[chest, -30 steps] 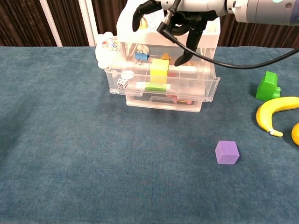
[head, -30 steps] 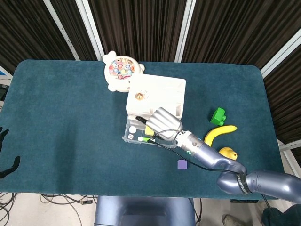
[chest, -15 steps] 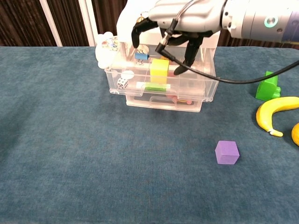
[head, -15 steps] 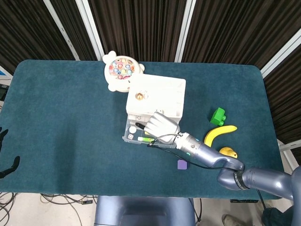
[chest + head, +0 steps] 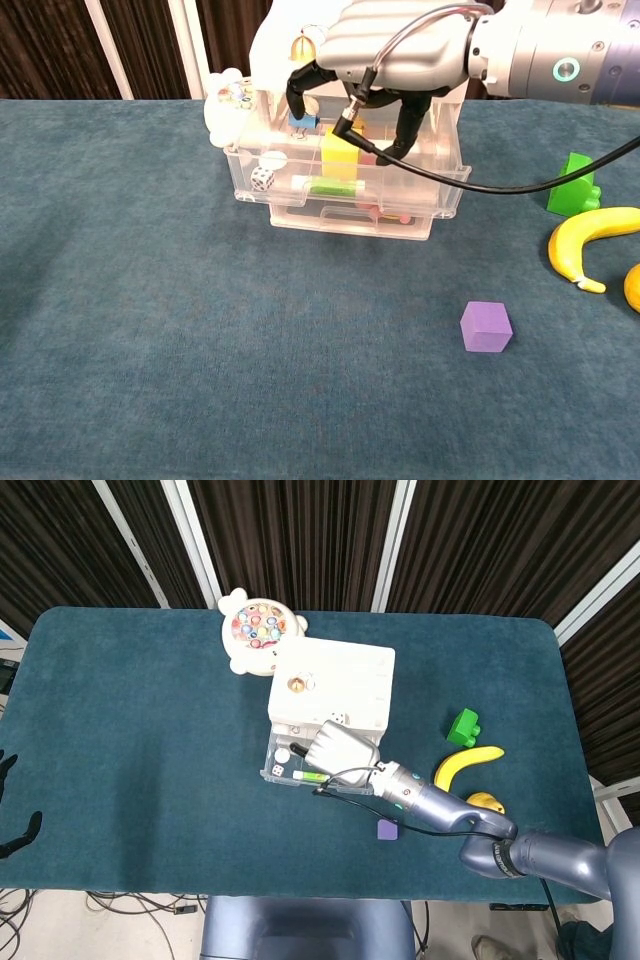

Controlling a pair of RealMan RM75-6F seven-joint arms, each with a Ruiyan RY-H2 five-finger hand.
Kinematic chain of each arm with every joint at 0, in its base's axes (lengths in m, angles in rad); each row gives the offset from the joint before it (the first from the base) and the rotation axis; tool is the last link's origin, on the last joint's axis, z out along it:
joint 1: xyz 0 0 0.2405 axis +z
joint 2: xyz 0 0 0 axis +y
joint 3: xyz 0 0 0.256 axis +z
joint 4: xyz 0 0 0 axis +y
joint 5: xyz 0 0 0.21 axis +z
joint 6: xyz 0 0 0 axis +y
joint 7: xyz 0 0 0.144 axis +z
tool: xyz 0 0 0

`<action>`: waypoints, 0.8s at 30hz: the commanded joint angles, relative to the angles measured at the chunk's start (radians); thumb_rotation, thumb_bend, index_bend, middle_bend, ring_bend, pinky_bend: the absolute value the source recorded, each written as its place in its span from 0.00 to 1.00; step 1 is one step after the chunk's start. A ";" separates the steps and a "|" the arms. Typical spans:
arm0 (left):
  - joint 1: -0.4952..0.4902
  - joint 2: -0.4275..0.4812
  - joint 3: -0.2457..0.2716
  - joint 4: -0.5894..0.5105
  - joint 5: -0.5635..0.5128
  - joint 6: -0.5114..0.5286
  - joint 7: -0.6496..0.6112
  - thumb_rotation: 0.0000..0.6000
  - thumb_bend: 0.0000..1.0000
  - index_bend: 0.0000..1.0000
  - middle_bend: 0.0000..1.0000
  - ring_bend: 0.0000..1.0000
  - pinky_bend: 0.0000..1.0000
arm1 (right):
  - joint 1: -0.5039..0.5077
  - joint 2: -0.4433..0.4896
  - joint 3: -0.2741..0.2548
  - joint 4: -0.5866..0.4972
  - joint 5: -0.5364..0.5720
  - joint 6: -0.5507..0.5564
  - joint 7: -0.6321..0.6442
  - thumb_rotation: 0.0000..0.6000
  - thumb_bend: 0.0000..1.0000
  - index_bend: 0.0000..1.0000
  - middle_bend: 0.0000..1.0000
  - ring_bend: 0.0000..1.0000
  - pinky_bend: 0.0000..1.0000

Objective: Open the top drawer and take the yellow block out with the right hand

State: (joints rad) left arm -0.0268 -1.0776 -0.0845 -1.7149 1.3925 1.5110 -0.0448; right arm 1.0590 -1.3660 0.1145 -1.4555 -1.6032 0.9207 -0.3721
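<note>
chest view: yellow block [image 5: 340, 151] (bright, upright) in open top drawer [image 5: 350, 185]

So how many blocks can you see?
3. A yellow block stands in the open top drawer under the right hand, a purple block lies on the cloth in front, and a green block sits by the banana. The drawer may hide more.

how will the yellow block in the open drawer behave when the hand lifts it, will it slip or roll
The yellow block looks rigid and flat-faced, so it probably won't roll. Its smooth, plastic-like sides could slip if pinched lightly. It stands close among other small items in the top drawer, so the right hand and its fingers may nudge neighbours.
</note>
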 commanded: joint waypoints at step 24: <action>0.000 0.001 0.001 -0.002 -0.001 -0.002 0.001 1.00 0.36 0.04 0.00 0.00 0.00 | 0.009 -0.010 0.004 0.000 -0.008 -0.040 -0.092 1.00 0.15 0.44 0.97 1.00 1.00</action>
State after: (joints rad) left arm -0.0267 -1.0765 -0.0838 -1.7170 1.3916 1.5092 -0.0441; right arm 1.0682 -1.3761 0.1181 -1.4554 -1.6116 0.8809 -0.4643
